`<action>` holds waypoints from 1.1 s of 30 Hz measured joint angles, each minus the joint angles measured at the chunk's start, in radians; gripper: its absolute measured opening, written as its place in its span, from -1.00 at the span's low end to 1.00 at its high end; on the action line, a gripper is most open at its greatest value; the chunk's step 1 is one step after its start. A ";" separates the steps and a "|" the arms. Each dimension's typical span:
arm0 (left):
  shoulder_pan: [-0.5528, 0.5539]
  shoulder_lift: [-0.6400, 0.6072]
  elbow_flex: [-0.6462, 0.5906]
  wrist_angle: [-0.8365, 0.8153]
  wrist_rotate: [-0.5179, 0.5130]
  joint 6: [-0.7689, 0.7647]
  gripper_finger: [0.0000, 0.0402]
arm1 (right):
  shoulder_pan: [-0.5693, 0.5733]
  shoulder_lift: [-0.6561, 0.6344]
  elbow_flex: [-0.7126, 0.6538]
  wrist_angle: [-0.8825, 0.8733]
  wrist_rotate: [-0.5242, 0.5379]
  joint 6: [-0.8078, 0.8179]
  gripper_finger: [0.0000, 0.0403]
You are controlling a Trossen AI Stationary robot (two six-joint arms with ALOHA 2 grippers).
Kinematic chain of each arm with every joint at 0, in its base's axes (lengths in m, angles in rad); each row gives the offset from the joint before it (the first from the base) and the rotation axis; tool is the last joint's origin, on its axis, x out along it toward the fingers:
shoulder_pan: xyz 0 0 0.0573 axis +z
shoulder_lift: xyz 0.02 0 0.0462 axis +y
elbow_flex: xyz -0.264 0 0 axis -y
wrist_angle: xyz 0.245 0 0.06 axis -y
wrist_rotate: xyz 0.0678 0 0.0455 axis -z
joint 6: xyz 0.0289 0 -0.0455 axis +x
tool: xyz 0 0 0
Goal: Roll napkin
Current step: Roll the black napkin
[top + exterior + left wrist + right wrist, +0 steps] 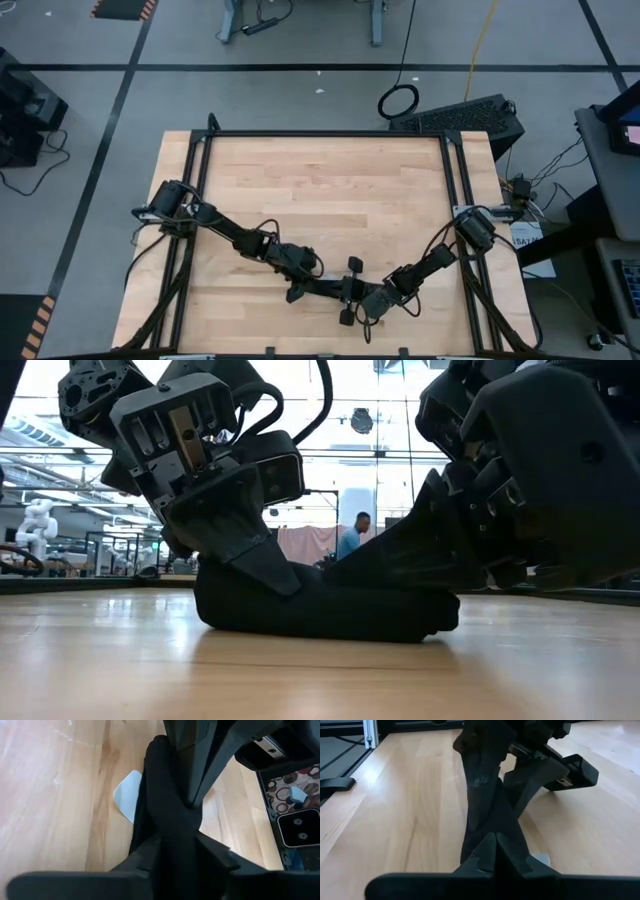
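**Napkin bundled near the table's front edge, both grippers on it**

The napkin [330,610] lies as a low dark roll on the wooden table [330,190], close to the near edge and about midway across (its white tag [127,795] pokes out flat on the wood beside it). The left gripper [182,845] straddles one end with its fingers part open, cloth between them. The right gripper [495,845] is pinched fully closed on the other end of the napkin. The two grippers meet almost nose to nose. The far half of the table is bare wood, bounded by a black frame rail [325,133].
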 joint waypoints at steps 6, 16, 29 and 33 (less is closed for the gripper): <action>0.018 -0.006 0.000 -0.001 0.042 0.010 -0.05 | 0.000 0.000 0.000 -0.005 0.000 0.003 -1.00; 0.076 -0.237 0.001 -0.275 0.125 0.209 0.26 | 0.000 0.000 0.000 -0.026 0.001 0.004 -1.00; -0.187 -0.101 -0.013 0.085 -0.372 0.525 0.15 | 0.000 0.000 -0.001 -0.031 -0.001 0.004 -1.00; -0.178 -0.030 -0.013 0.153 -0.400 0.507 -0.12 | 0.000 0.000 -0.001 -0.035 -0.002 0.004 -1.00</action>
